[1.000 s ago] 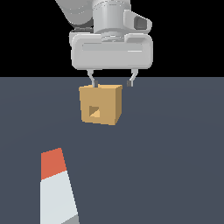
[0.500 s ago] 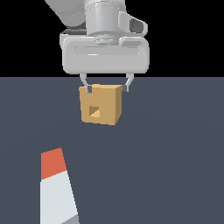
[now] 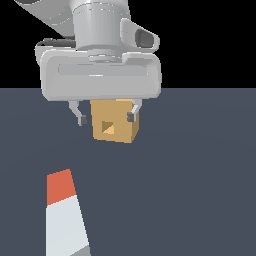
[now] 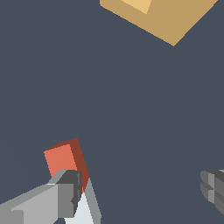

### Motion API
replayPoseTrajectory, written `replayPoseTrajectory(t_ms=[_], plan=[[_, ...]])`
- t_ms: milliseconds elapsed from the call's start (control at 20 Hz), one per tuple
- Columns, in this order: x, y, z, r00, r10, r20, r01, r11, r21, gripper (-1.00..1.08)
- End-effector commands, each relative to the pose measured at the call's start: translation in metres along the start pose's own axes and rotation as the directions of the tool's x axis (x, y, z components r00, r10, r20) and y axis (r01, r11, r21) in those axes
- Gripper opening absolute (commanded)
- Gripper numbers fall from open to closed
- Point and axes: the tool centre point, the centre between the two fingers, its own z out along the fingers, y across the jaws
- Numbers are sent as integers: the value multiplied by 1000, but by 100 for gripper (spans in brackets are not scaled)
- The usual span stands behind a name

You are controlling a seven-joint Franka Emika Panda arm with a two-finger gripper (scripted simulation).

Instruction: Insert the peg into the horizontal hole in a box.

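Observation:
The peg (image 3: pixel 64 220) lies flat on the dark floor near the exterior view's lower left, its orange-red end (image 3: pixel 61 186) pointing away from the camera. The tan-orange box (image 3: pixel 120 131) sits farther back, its square hole (image 3: pixel 107 128) facing the camera. My gripper (image 3: pixel 106 118) hangs open and empty in front of the box's upper part. In the wrist view one finger (image 4: pixel 65 199) overlaps the peg (image 4: pixel 64 158) near where orange meets white. The other finger (image 4: pixel 214 190) is far off to the side. A corner of the box (image 4: pixel 168 19) shows in that view.
A flat dark grey-blue floor (image 3: pixel 200 200) carries both the peg and the box. Nothing else shows on it. Black background lies behind the floor's far edge.
The gripper has come toward the camera and toward the exterior view's left, now looming larger and covering the box's top. Its fingers stayed apart. Peg and box have not moved.

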Motion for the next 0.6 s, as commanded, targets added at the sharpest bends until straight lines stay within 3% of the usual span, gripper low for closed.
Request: replayPoseTrajectory(t_ms=[0,550], plan=[[-14,-11,8,999,-34,-2,34,999,0,100],[-76,-48,43,984,-179,-9,179,984,0,100]])
